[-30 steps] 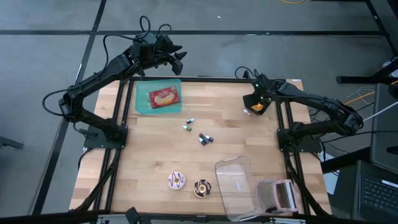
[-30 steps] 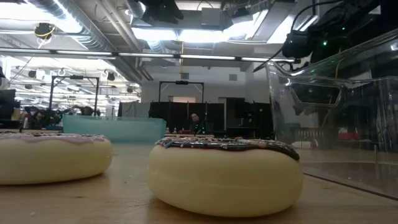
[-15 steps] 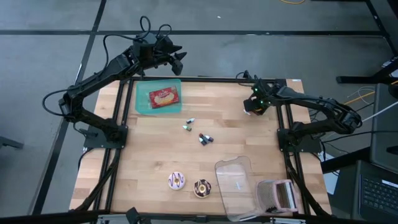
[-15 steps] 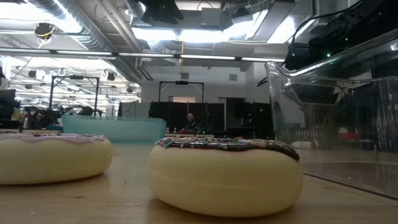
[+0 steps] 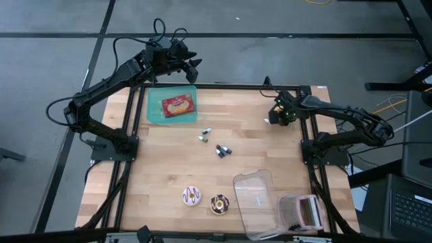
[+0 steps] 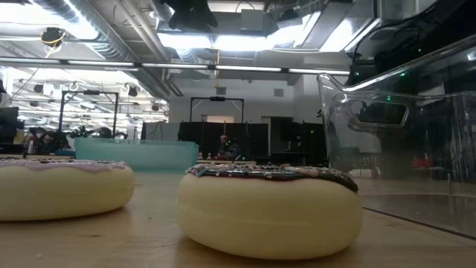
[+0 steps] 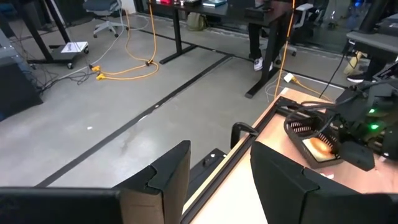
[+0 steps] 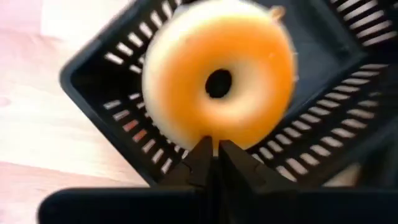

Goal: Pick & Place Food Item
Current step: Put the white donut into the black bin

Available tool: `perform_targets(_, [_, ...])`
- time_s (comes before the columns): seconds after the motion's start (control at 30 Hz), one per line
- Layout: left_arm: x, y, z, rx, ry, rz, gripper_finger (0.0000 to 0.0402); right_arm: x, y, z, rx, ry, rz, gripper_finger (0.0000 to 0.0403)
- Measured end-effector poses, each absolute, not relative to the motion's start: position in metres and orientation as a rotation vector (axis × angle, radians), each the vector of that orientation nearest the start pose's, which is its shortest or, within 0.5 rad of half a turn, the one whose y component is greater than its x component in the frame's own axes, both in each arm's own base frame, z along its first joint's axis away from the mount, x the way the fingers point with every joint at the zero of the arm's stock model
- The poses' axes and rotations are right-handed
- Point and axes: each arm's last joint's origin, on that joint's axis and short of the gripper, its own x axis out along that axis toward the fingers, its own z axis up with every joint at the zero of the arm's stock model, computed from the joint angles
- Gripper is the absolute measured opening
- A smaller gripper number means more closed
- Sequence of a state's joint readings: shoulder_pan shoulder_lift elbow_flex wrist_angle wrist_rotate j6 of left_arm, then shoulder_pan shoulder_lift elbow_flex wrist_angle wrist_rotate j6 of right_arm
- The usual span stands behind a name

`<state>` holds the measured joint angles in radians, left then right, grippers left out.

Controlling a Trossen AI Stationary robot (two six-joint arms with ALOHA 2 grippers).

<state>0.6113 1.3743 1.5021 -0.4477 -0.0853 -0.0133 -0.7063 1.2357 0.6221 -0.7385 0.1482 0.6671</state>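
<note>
An orange donut [image 8: 217, 81] lies flat in a black slatted basket [image 8: 112, 87] at the table's far right. My right gripper [image 8: 214, 155] points steeply down over it, shut, its tips at the donut's edge nearest the wrist camera. In the high view this gripper [image 5: 280, 113] covers most of the basket. The left wrist view shows the basket [image 7: 298, 127] with the donut [image 7: 317, 146] in it. My left gripper [image 7: 217, 180] is open and hangs in the air beyond the table's far left corner [image 5: 191, 64]. My right gripper's shut fingertips [image 8: 202, 152] stand at the orange donut's rim [image 8: 208, 134], coming from above. I cannot tell whether they touch the donut or have any of it between them.
A teal tray [image 5: 156, 111] with a red food packet [image 5: 177, 105] sits far left. Small wrapped candies [image 5: 217, 146] lie mid-table. Two iced donuts [image 5: 192, 196] [image 5: 219, 204] and a clear container [image 5: 256, 199] stand near the front edge, beside a pink rack [image 5: 304, 212].
My right gripper has sunk toward the black basket and tipped more steeply downward, covering the donut in the high view. The left arm has kept still.
</note>
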Motion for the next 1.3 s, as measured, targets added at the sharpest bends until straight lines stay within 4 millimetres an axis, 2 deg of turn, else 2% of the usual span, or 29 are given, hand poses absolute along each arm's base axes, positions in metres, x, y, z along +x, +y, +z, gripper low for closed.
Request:
perform_targets(0.2, [0.241, 0.172, 0.423, -0.107, 0.306, 0.694, 0.0164, 0.147, -0.134, 0.203, 0.796, 1.034, -1.185, 0.0007])
perform_targets(0.37, [0.241, 0.172, 0.423, -0.107, 0.306, 0.694, 0.0164, 0.15, -0.142, 0.212, 0.78, 0.969, -1.173, 0.0015])
perform_targets(0.6, [0.241, 0.172, 0.423, -0.107, 0.306, 0.694, 0.0164, 0.144, -0.142, 0.199, 0.825, 0.991, -1.153, 0.0006])
perform_targets(0.9, [0.241, 0.172, 0.423, -0.106, 0.306, 0.694, 0.0164, 0.139, -0.136, 0.168, 0.906, 0.941, -1.121, 0.0002])
perform_targets(1.07, [0.241, 0.172, 0.423, -0.105, 0.306, 0.694, 0.0164, 0.135, -0.135, 0.161, 0.916, 0.951, -1.129, 0.0001])
perform_targets(1.3, [0.24, 0.171, 0.422, -0.109, 0.316, 0.694, 0.0164, 0.12, -0.129, 0.152, 0.961, 1.073, -1.164, 0.0001])
